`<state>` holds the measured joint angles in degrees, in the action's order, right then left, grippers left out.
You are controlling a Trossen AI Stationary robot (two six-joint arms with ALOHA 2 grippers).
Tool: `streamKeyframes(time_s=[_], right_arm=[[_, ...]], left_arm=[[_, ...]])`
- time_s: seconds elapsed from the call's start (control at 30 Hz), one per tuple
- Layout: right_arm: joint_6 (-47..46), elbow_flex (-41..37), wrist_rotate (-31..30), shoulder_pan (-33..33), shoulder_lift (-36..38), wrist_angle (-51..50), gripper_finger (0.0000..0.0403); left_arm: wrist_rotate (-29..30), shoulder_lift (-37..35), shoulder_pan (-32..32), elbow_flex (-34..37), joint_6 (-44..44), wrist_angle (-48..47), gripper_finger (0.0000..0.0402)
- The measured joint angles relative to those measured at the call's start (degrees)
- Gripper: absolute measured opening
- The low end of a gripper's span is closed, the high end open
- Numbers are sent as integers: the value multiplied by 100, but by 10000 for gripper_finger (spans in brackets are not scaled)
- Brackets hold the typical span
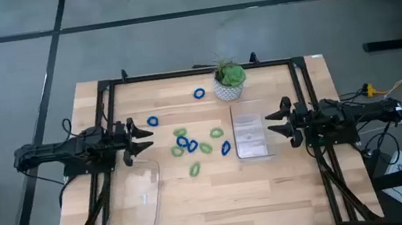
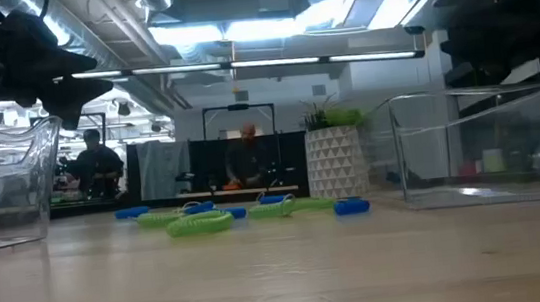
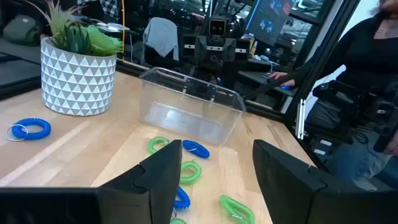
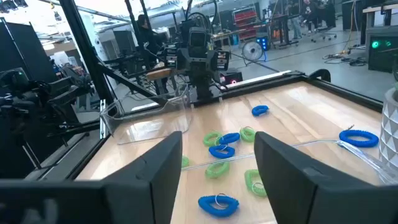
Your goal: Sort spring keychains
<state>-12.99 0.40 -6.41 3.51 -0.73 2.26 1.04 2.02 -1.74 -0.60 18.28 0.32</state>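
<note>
Several spring keychains, bright blue and light green, lie scattered on the middle of the wooden table; one blue coil lies apart near the far edge, another toward the left. In the low view they form a low row. My left gripper hovers open at the table's left, fingers pointing at the coils. My right gripper hovers open at the right, just beside a clear tray. Each wrist view shows its own fingers apart, with nothing between them.
A clear tray stands right of the coils, in front of my right gripper; another clear tray sits near the left front. A green plant in a white patterned pot stands at the far edge. A black frame borders the table; people show in the room beyond.
</note>
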Motion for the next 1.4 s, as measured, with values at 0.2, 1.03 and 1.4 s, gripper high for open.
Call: streamKeyframes(time_s=[0.2,1.03,1.4], right_arm=[[0,0,2,0,-2,2,200],[0,0,1,-1,-2,0,200],[2,1224,-1,0,-488,-1672,200]], left_arm=[[-2,2,1,0,0,0,194],[-2,1,0,0,0,0,194],[-1,1,1,0,0,0,194]])
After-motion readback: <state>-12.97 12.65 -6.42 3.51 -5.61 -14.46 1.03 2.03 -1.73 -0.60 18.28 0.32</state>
